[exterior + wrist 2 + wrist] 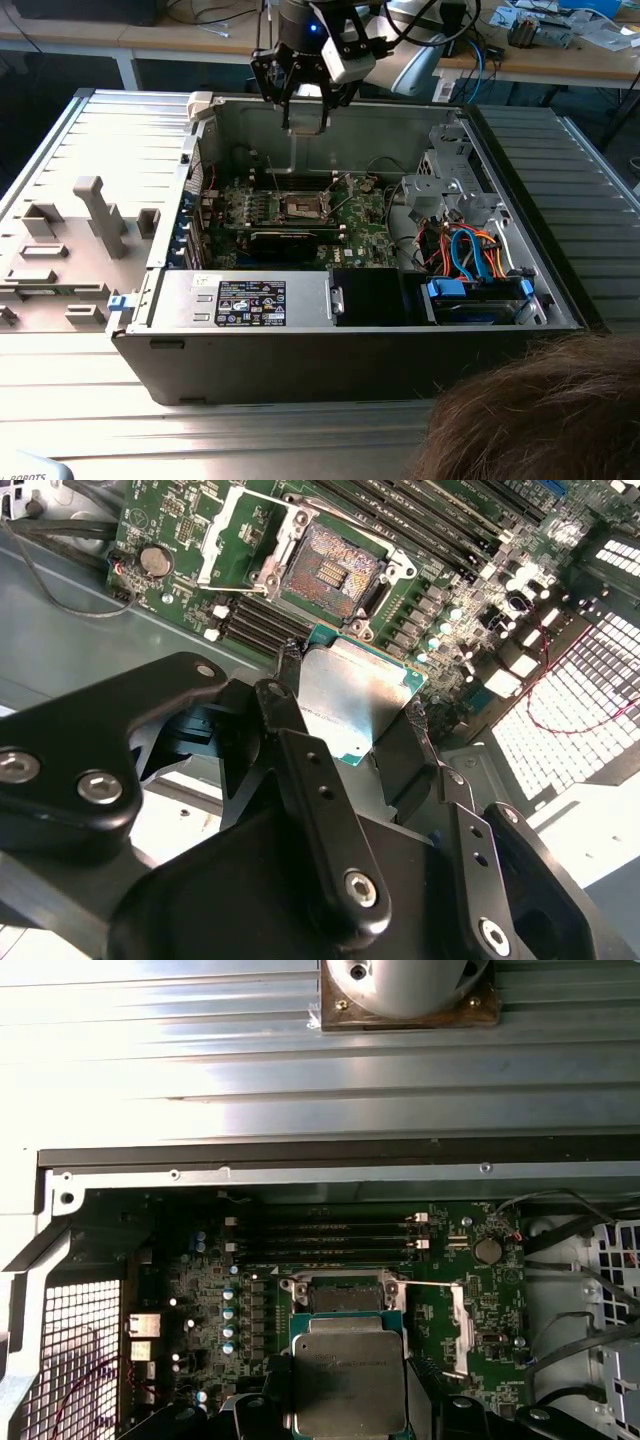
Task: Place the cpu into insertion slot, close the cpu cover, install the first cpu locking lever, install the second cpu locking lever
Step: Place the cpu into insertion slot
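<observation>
Placement of the cpu (pixel 355 695) looked to be your step in hand: the gripper (pixel 352 708) had its fingers pinched on the chip's opposite edges, hanging above the bare insertion slot (pixel 335 570) and well apart from it. Seating it would call for squaring chip to socket. Your arm pointed straight down over the open computer case (pixel 250 360), near its far wall in the exterior view.

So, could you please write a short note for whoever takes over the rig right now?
The gripper is shut on the small flat square silver-topped cpu, held above the green motherboard.
The square dark-centred, metal-rimmed insertion slot is empty. The thin silvery cpu cover is swung open beside it.
Done: cpu picked up.
Left: seating it, closing the cover, both locking levers.
</observation>
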Available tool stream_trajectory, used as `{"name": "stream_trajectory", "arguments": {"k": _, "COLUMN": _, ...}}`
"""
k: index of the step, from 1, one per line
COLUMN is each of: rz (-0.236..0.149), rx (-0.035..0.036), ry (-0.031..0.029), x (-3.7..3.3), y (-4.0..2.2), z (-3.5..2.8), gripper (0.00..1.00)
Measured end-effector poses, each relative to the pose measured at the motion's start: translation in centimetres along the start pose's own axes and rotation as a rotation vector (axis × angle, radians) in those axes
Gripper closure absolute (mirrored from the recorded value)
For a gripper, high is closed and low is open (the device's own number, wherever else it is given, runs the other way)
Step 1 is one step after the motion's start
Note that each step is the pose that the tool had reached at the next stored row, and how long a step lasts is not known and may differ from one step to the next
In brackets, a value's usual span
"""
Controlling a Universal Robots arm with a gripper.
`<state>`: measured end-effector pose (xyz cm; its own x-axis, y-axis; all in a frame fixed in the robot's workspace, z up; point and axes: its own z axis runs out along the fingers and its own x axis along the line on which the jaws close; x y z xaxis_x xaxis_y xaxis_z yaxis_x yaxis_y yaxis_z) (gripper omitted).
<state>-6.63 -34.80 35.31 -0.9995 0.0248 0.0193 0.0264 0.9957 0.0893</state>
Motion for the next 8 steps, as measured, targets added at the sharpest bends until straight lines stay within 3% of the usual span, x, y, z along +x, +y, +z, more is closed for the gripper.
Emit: {"name": "stream_trajectory", "arguments": {"k": 8, "rz": 0.0, "rx": 0.0, "ry": 0.0, "x": 0.11, "y": -0.01, "z": 0.13, "gripper": 0.46}}
